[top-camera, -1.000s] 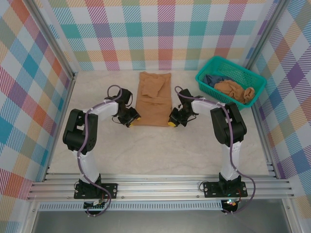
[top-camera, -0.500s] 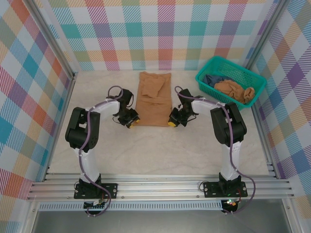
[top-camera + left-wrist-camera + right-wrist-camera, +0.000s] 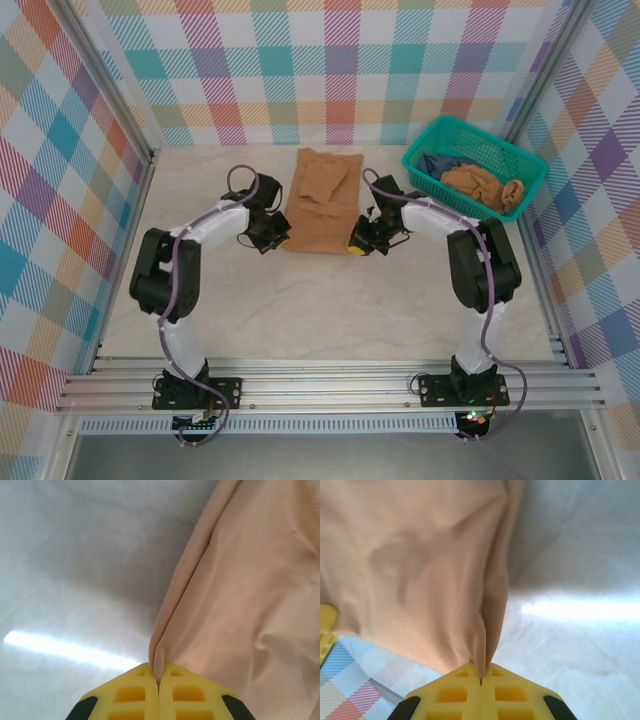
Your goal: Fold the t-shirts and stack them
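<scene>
The tan t-shirt lies as a long, narrow strip, its sides already turned in. It sits between the two grippers and runs away beyond their fingertips. Its near hem is caught at both corners. The left gripper has its yellow fingers pressed together on a thin ridge of cloth at the left corner. The right gripper pinches a like ridge at the right corner. From each pinch the cloth rises in a crease, so the hem seems lifted a little off the table.

I judge the step in hand to be the crosswise fold, with the near end held ready to go over the far end. The next move calls for both arms to rise together and carry the hem forward at one pace. The span between them should stay taut so the edge lands square on the far end before either pinch lets go.

Beyond and to the right of the right gripper, well apart from it, a second tan shirt waits crumpled in the teal basket.
</scene>
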